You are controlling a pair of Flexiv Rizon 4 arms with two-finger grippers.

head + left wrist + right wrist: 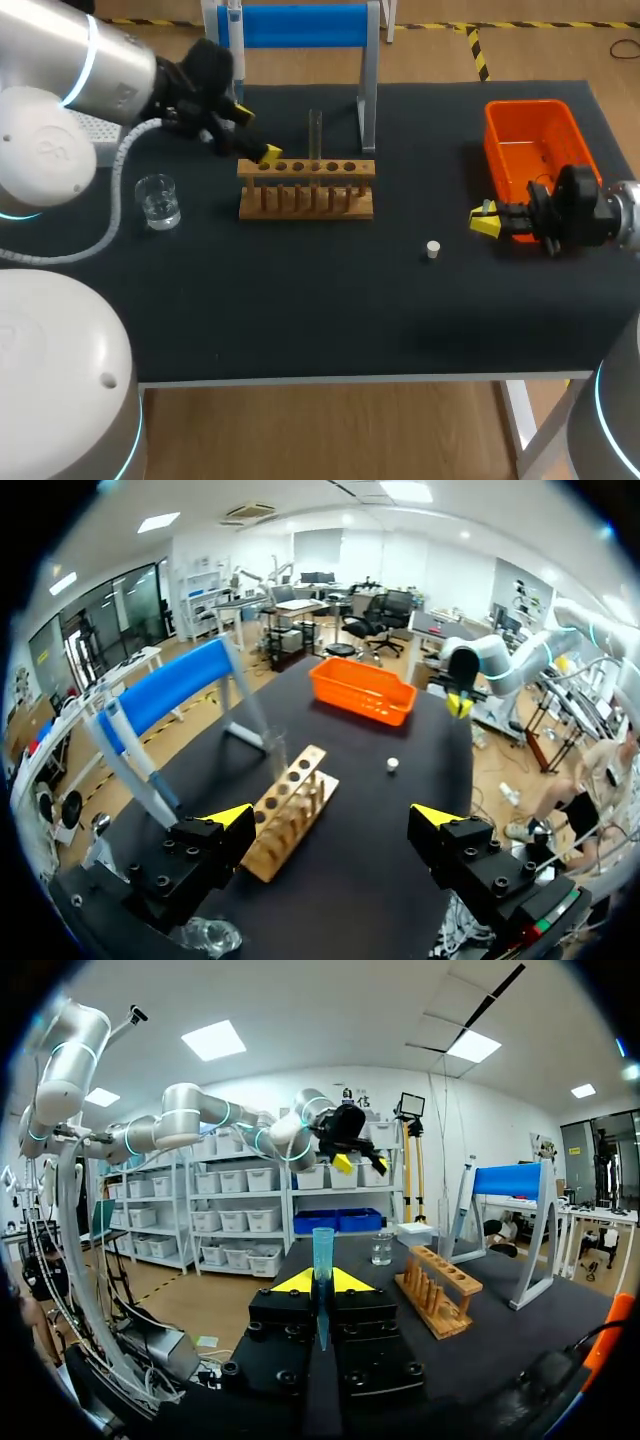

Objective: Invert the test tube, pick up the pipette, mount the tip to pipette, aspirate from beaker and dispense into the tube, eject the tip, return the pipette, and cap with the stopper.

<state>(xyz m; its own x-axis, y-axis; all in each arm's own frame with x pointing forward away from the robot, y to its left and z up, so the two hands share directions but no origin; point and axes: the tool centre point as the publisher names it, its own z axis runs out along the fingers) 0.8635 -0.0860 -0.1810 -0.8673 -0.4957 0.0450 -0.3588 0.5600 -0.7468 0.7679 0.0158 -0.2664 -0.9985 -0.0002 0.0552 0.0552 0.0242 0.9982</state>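
Observation:
A wooden rack [306, 188] stands mid-table with a clear test tube [315, 135] upright in it. My left gripper [258, 133] hovers open just left of the rack's end; in its own view the left gripper [332, 815] has the rack [290, 810] and tube [275, 748] ahead of its fingers. My right gripper [485, 220] sits beside the orange bin, shut on a blue pipette tip [322, 1255] that sticks up between its yellow tips. The pipette [235, 20] hangs on the blue stand [300, 25] at the back. A beaker [158, 200] of clear liquid stands left of the rack. The white stopper [433, 249] lies on the mat.
An orange bin [535, 150] sits at the table's right, close behind my right gripper. The stand's metal leg [367, 100] rises just behind the rack's right end. Bare black mat spreads in front of the rack.

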